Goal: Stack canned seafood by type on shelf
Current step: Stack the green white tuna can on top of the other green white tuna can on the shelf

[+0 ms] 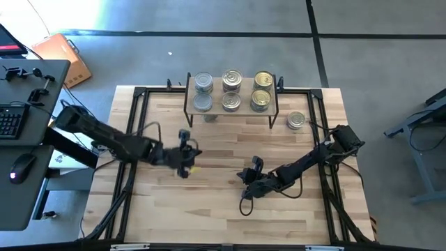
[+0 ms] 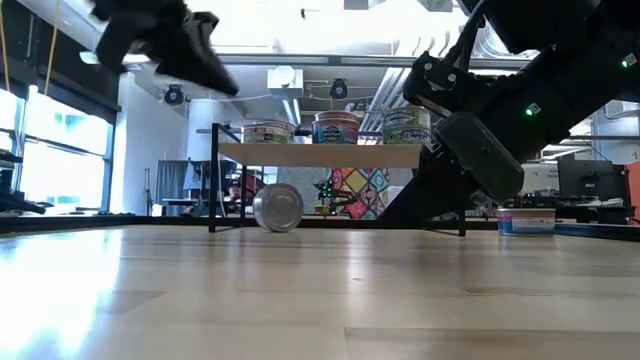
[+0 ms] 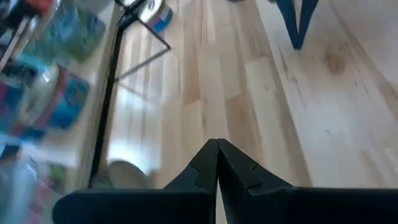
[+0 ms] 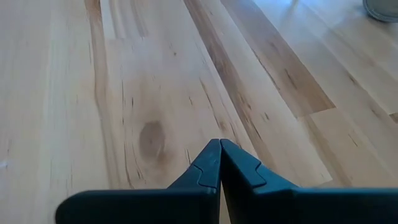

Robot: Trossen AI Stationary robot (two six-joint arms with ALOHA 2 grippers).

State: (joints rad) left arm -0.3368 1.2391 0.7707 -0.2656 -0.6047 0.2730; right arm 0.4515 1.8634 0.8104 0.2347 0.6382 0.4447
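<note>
The shelf (image 1: 230, 106) stands at the table's far edge with several tins of canned seafood (image 1: 232, 79) on its board, silver-topped at left and middle, gold-topped (image 1: 263, 79) at right. One tin (image 2: 278, 207) stands on its rim on the table under the shelf's left part. Another tin (image 1: 296, 121) stands upright on the table to the right of the shelf. My left gripper (image 1: 187, 166) hangs shut above the table's left middle, holding nothing. My right gripper (image 1: 244, 180) is low over the table's middle, shut, with nothing in it.
A black metal frame (image 1: 132, 139) runs along the table's edges. Bare wood (image 1: 209, 216) lies between the grippers and the near edge. A desk with a keyboard and a mouse (image 1: 21, 166) stands to the left of the table.
</note>
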